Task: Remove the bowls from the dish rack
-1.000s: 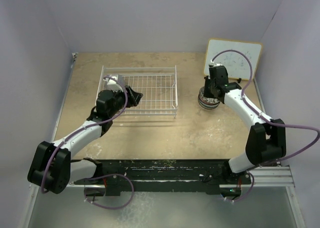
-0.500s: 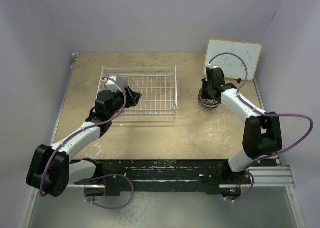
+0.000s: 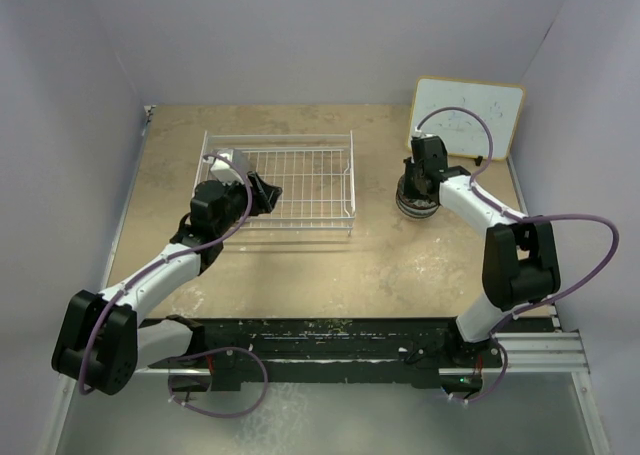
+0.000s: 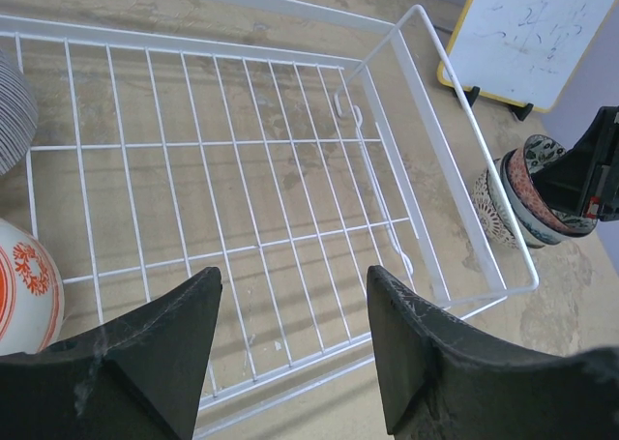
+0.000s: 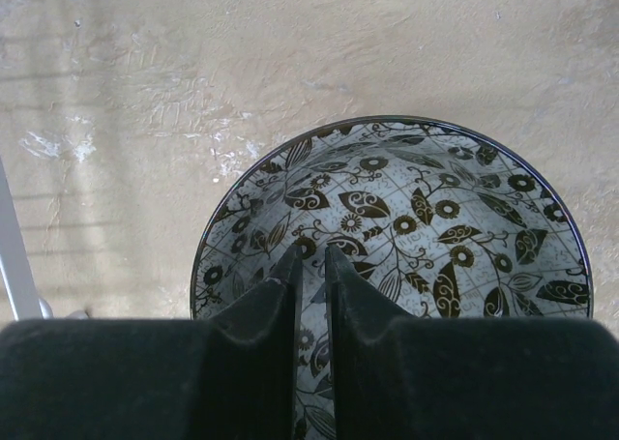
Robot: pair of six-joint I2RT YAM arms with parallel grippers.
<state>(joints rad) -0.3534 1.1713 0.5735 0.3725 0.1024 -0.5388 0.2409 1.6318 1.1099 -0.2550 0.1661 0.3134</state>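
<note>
Finding the dish rack (image 3: 310, 175) standing on the far left part of the desk (image 3: 300, 263), white wire, low-sided, most of its grid bare. Seeing two bowls lying at its left end: an orange-and-white bowl (image 4: 24, 285) nearer and a grey striped bowl (image 4: 12, 111) farther, both cut off by the edge of the left wrist view. Spotting the other bowls nested in a stack (image 4: 517, 208) outside the rack, standing on the desk a little right of its near right corner, clear of the wire. Not managing an exact count; making out a pale patterned one low down, a reddish rim above it, and a black-leaf patterned bowl (image 5: 426, 218) on top.

Holding the left fingers (image 4: 145, 363) spread wide over the near part of the rack, gripping nothing, just beside the orange-and-white bowl; not being able to tell whether touching it.

Reaching the right fingers (image 5: 256, 329) down into the top bowl of the stack, drawn almost together with only a thin slit between, leaf pattern showing through it. Not being able to tell whether pinching the bowl or merely sitting inside it.

Noticing a whiteboard (image 3: 467, 118) with an orange frame leaning at the far right of the desk, beyond the stack, faintly scribbled. Seeing purple cables (image 3: 575, 220) looping along both arms, and pale walls (image 3: 300, 35) closing in on the left, far and right sides.
</note>
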